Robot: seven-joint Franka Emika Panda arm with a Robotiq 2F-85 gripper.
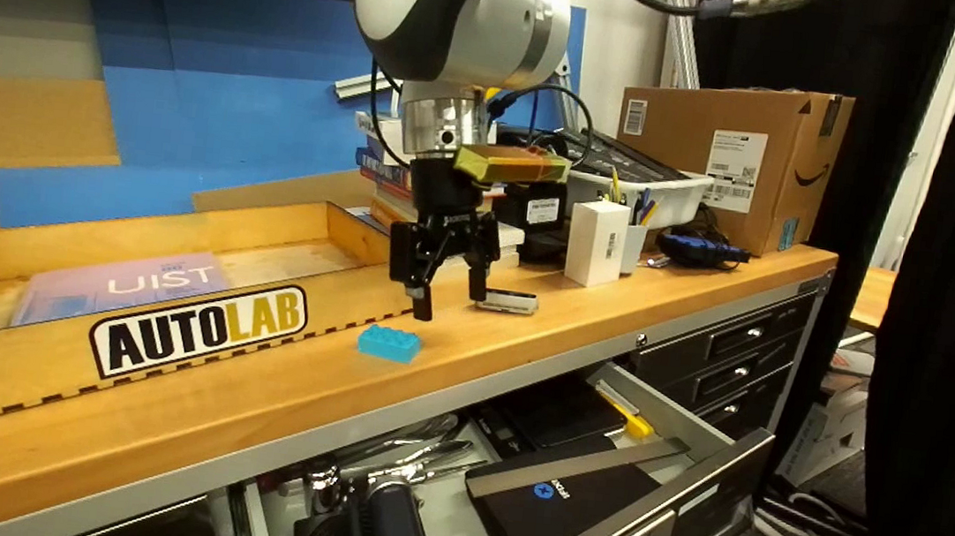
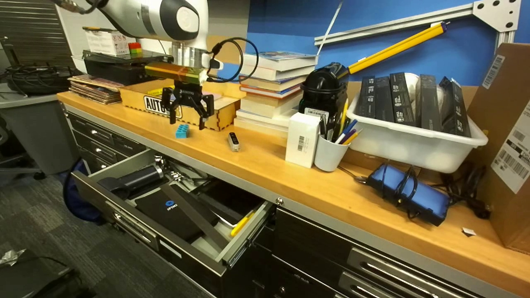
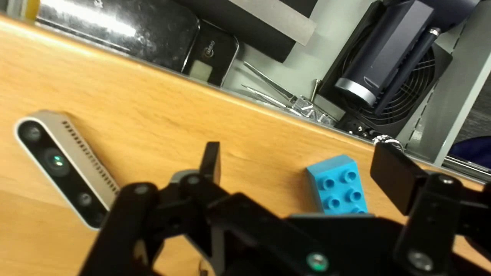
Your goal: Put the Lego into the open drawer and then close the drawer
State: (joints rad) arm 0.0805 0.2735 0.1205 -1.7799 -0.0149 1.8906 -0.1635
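OK, tool (image 1: 450,302) pts down nr Lego (image 1: 389,345), fingers (image 3: 395,177) apart.

Robotics lab, going by the kit: a white robot arm (image 1: 512,23) hangs over a wood-topped workbench (image 2: 261,169) with black drawers (image 2: 306,240) beneath, and a wooden tray (image 1: 24,358) on top wears a label (image 1: 199,329) reading AUTOLAB. On the workbench, a bar-shaped camera (image 3: 82,153) with several lenses (image 3: 56,160); up behind, a length of metal framing (image 2: 394,23); in the open drawer (image 2: 192,265), slim metal tools (image 3: 268,80) and a round dark grille (image 3: 412,84). Some office to it too: a stack of books (image 2: 273,89), a cup (image 2: 331,153) of pens (image 2: 345,131), a cardboard shipping box (image 1: 685,152).
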